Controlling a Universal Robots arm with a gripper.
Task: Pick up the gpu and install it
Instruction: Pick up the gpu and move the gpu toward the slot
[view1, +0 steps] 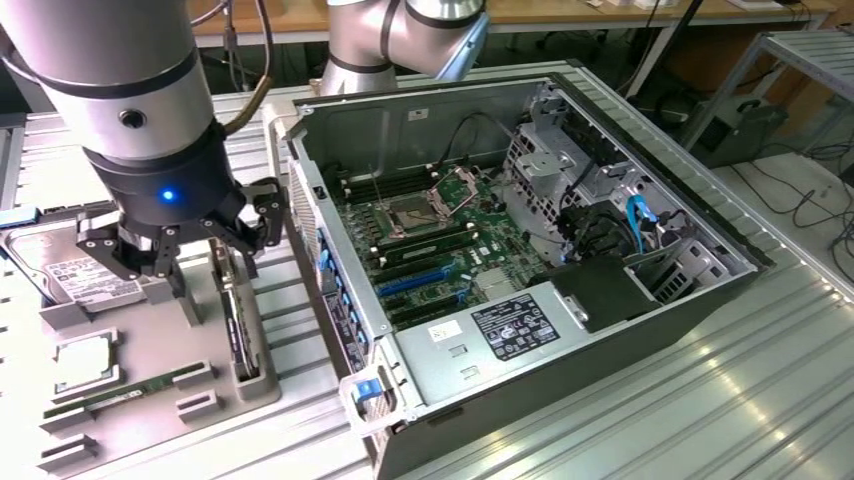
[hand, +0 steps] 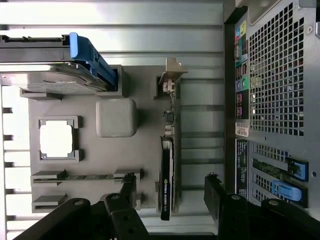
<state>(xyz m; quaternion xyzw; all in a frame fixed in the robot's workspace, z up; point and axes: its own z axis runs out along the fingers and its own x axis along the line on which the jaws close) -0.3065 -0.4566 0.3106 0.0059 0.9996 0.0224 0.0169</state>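
Observation:
The gpu (hand: 166, 167) stands on edge in a slot of the grey holder tray (hand: 145, 125), its silver bracket (hand: 171, 75) at the far end from my fingers. In the exterior view the gpu (view1: 238, 325) is a thin dark card at the tray's edge nearest the computer case. My gripper (hand: 170, 192) hangs above it, open, one finger on each side of the card and well apart from it. Seen from outside, the gripper (view1: 194, 250) hovers just over the tray and holds nothing.
The tray also carries a hard drive (hand: 50, 65) in a blue caddy, a CPU (hand: 56, 139), a RAM stick (hand: 85, 176) and a grey block (hand: 116, 117). The open computer case (view1: 334, 130) lies at the exterior view's right, motherboard (view1: 427, 240) exposed, blue card slots (view1: 414, 280) showing.

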